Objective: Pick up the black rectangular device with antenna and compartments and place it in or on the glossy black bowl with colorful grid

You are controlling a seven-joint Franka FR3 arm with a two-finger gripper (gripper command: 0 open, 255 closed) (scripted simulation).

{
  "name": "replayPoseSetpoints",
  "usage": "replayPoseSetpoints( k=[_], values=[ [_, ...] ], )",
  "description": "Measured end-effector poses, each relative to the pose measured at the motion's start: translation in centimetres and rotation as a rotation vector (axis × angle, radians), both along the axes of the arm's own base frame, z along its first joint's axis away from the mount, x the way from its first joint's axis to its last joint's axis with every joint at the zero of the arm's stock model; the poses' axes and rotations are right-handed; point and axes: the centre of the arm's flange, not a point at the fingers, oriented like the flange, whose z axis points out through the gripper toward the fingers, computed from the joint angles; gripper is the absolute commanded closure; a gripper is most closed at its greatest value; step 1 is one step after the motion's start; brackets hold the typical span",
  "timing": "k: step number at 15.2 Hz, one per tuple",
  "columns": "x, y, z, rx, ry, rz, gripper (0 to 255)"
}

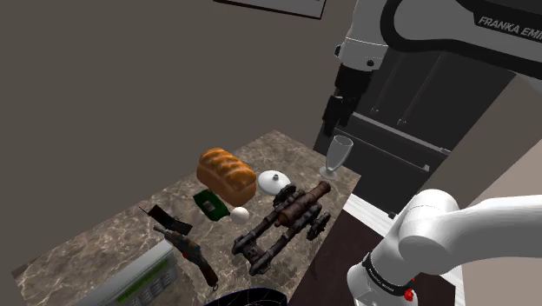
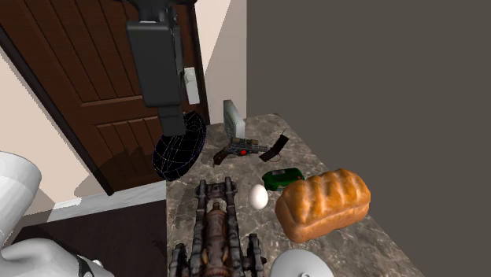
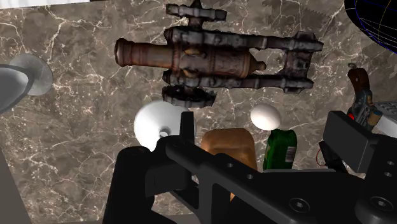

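Gripper (image 2: 172, 124) hangs high over the marble counter (image 1: 104, 239), above the one model cannon (image 1: 282, 222). We can tell that it is spread, not pressed together.

We count one of each thing, and we place them all on the counter. The black device (image 1: 159, 216) lies flat on the counter, apart from the gripper and well apart from the cannon, past the green packet (image 1: 209, 204). The black bowl (image 2: 179, 145), crossed by thin coloured grid lines, sits at the counter's edge beyond the cannon's tail end. An egg (image 1: 240, 214) rests just beside the cannon, on the same side as the device. A loaf of bread (image 1: 226, 172) lies a little farther out on that side, and a white domed lid (image 1: 274, 182) sits near the barrel. A stemmed glass (image 1: 337, 155) stands off the muzzle end. A brown and grey toy gun (image 1: 195, 252) lies near the device, with a grey box (image 1: 139, 278) beyond it.
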Motion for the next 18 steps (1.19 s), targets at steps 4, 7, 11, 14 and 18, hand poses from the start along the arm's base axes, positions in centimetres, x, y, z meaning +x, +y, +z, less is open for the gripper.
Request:
replayPoseSetpoints(
  k=[4,7,11,14,18],
  values=[
    [1.4,0.7,-2.1,0.004,-0.008,0.027,0],
    [3.5,2.7,-4.7,0.009,-0.023,0.065,0],
    [6.1,5.2,-8.5,0.017,-0.044,0.118,0],
    [8.2,7.0,-10.6,0.023,-0.060,0.157,0],
    [10.8,9.3,-14.3,0.031,-0.081,0.209,0]
  ],
)
